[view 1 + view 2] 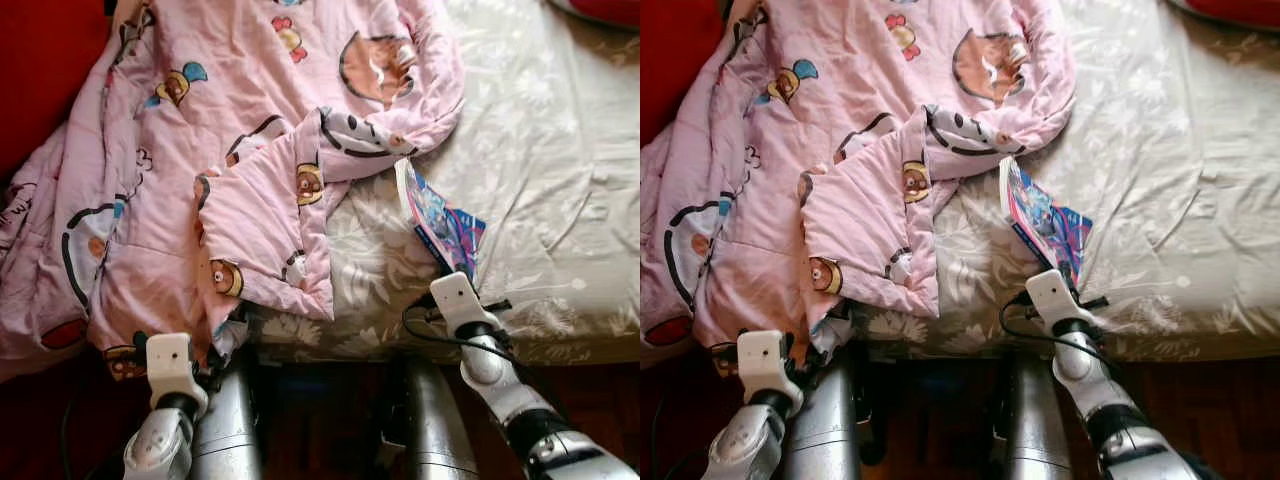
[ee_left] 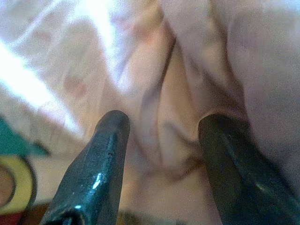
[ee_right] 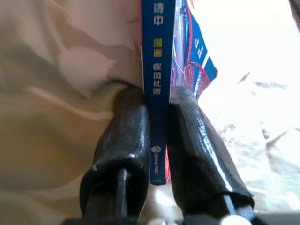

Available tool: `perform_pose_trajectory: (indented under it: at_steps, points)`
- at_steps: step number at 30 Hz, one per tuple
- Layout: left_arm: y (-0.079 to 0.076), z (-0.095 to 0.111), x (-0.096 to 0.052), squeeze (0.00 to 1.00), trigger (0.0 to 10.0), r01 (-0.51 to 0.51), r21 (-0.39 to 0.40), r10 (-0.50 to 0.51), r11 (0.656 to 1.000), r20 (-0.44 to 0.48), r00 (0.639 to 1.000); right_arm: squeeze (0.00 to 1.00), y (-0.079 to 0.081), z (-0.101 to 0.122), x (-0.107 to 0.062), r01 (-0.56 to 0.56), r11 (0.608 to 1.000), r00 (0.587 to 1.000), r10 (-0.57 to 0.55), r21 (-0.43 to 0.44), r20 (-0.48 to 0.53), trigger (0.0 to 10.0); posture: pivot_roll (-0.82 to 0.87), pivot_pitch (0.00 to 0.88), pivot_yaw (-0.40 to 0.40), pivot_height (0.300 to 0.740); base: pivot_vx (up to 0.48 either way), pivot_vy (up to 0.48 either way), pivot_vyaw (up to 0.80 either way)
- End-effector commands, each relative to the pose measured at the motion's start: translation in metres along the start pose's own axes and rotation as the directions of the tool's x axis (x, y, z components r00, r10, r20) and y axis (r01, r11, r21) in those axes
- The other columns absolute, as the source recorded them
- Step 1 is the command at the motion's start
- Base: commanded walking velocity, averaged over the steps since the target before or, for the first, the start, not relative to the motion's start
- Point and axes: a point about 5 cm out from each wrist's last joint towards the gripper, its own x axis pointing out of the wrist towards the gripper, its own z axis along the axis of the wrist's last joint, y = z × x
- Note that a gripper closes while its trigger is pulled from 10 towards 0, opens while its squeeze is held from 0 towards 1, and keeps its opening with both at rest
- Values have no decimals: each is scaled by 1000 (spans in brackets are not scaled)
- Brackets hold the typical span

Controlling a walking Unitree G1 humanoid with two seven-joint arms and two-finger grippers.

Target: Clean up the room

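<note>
right gripper (image 3: 157, 140) is pinching the comic book (image 1: 443, 225) by its spine end. you can see both fingers (image 3: 123, 140) pressed flat against the covers in the right wrist view. the book is at the near edge of the bed (image 1: 560, 150), on the floral sheet, standing on edge and tilted, with its far corner just beside the fold of the pink cartoon quilt (image 1: 250, 150).

handling: thin paperback, light, glossy cover, so expect it to be slippery and to flop or fan open if you swing it fast. the spine is the stiff part and you've got it there; good spot. i'd keep the grip close to the spine and not out on the loose pages.

left gripper (image 2: 161, 140) is spread open, fingers either side of a ridge of quilt, not closed on it. the quilt is soft, bulky and draped over the bed's near edge, so it will drag and bunch; take a thick fold, not a single layer.

views: the wrist cams give you finger state and contact. head views only show the white gripper housings, left one at the quilt's hanging edge, right one at the book. head views give the layout: quilt on the left part of the bed, book in the middle, bare sheet to the right.
</note>
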Motion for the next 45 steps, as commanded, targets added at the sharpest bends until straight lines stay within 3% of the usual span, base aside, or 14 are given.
perform_pose_trajectory:
  at_steps: [1,3,10,16,18,20,22,23,28,29,30,31,40,45]
  points:
    - [6,-13,-6,0,10000,-24,0,24,1000,-42,999,0,16,-14,-15,-109,994,994,110,16,-12,0,159,174,-70,582,0,0,0]
    - [6,-14,0,0,10000,-21,0,21,1000,-35,999,0,23,-17,-21,-175,984,984,175,36,-9,0,151,153,-66,582,0,0,0]
    - [4,-12,15,0,10000,-4,4,4,1000,-15,1000,0,26,-30,-32,-229,972,971,231,53,-52,0,133,103,-50,582,0,0,0]
    - [3,-9,21,0,10000,12,9,-12,1000,0,1000,0,13,-27,-31,-139,974,989,147,178,-30,0,125,74,-38,582,0,0,0]
    - [1,-10,23,0,10000,19,12,-19,1000,7,1000,0,0,-19,-28,-38,951,999,39,308,3,0,129,62,-36,582,0,0,0]
    - [1,-10,23,0,10000,20,12,-20,1000,11,1000,0,-7,-14,-28,18,920,999,-28,391,22,0,132,56,-34,582,0,0,0]
    - [2,-9,23,0,10000,20,12,-20,1000,12,1000,0,-9,-13,-28,36,909,999,-49,415,22,0,134,50,-33,582,0,0,0]
    - [3,-9,24,0,10000,18,13,-18,1000,19,1000,0,-14,-9,-29,70,875,995,-98,478,32,0,134,45,-28,582,0,0,0]
    - [5,-9,24,0,10000,20,15,-20,1000,27,999,0,-17,-6,-29,82,855,993,-115,512,34,0,128,33,-20,582,0,0,0]
    - [4,-10,24,0,10000,28,14,-29,1000,27,999,0,-16,-7,-30,83,842,994,-109,533,17,4706,126,30,-18,582,0,0,0]
    - [1,-11,24,0,10000,38,14,-39,999,27,999,0,-14,-9,-31,87,827,995,-103,556,-3,7804,130,32,-18,582,0,0,0]
    - [0,-11,24,0,10000,41,14,-41,999,28,999,0,-14,-9,-31,87,823,995,-101,562,-7,10000,130,32,-18,582,0,0,0]
    - [-4,-13,24,0,10000,65,10,-65,998,25,998,0,-15,-13,-33,131,789,991,-122,601,-56,10000,131,57,-14,582,0,0,0]
    - [-4,-13,23,0,10000,60,7,-60,998,28,998,0,-15,-7,-34,114,780,991,-132,615,-16,10000,133,69,-17,587,0,0,0]
